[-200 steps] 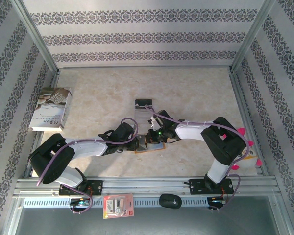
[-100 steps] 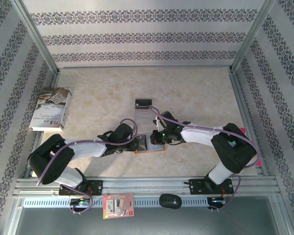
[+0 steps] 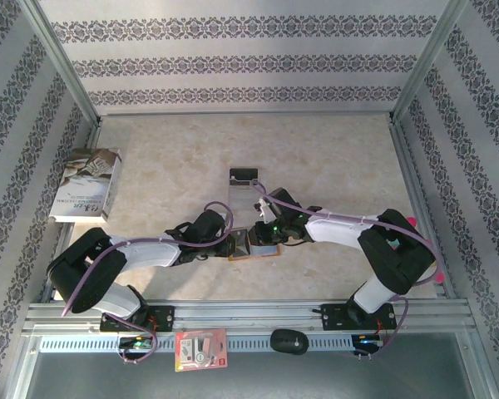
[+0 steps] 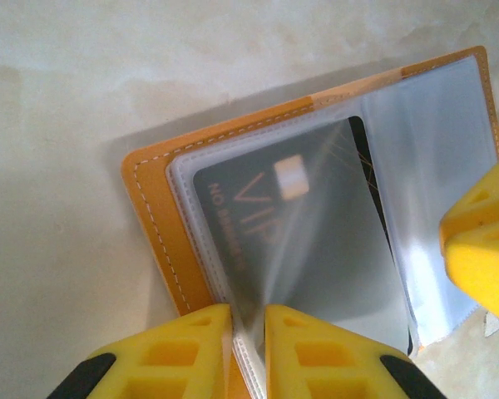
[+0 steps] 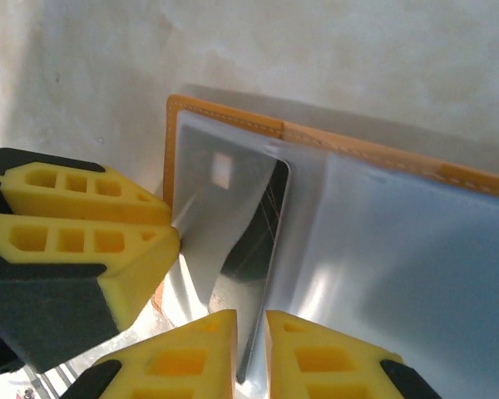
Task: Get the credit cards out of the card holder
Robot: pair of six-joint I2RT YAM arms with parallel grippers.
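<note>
The orange-tan card holder [image 3: 254, 256] lies open on the table between both arms. Its clear inner sleeves [image 4: 437, 166] hold a black credit card [image 4: 291, 241] marked VIP. My left gripper [image 4: 248, 332] is slightly open at the near edge of a clear sleeve. It also appears from above [image 3: 235, 242] and in the right wrist view [image 5: 108, 241]. My right gripper [image 5: 251, 332] stands at the holder's near edge, its jaws parted a narrow gap. The black card's [image 5: 262, 241] lower edge runs down between the fingertips. From above, the right gripper [image 3: 268, 238] hovers over the holder.
A small dark card [image 3: 244, 174] rests farther back at mid-table. A book [image 3: 87, 184] lies at the left wall. On the front rail sit a red-and-white packet [image 3: 201, 349] and a black oval object [image 3: 289, 341]. Metal frame rails border the table.
The right arm has risen slightly over the card holder, and its jaws have parted slightly. The left gripper has kept its place at the sleeve.
</note>
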